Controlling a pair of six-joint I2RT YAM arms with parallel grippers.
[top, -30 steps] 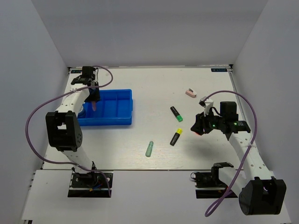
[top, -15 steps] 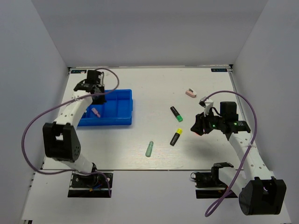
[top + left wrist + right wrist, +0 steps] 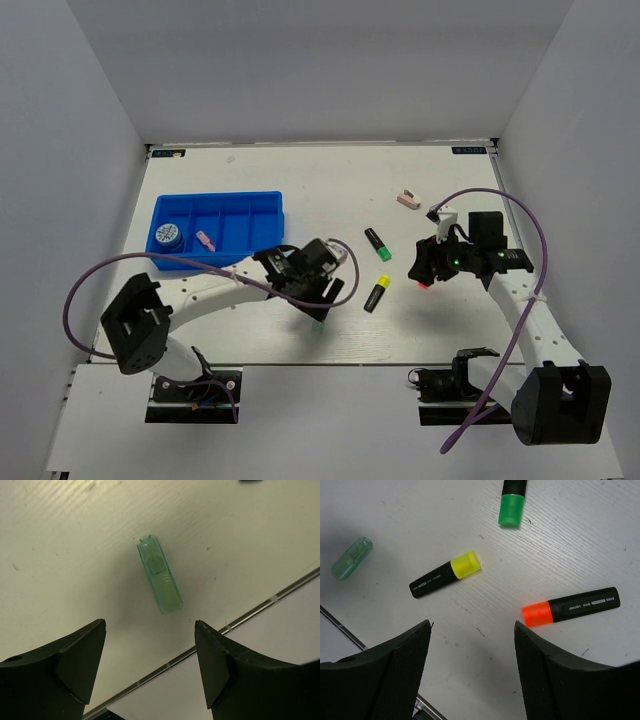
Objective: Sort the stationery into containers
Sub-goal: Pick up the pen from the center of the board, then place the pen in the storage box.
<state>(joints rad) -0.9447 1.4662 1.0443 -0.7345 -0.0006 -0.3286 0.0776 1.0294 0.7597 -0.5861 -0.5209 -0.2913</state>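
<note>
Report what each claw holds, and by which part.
Nothing. The left claw is open above the mint eraser; the right claw is open above the highlighters.

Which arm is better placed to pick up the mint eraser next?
Left. The left gripper, open, hovers over the eraser; the right gripper hangs farther off, over the highlighters.

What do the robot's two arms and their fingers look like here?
Both are built alike: the left arm and right arm have white tubular links between bulky black joint housings, with a purple cable looping loosely beside each. The left fingers are matte black wedges tapering to blunt tips; the right fingers match, with a fine mesh texture on their faces.
</note>
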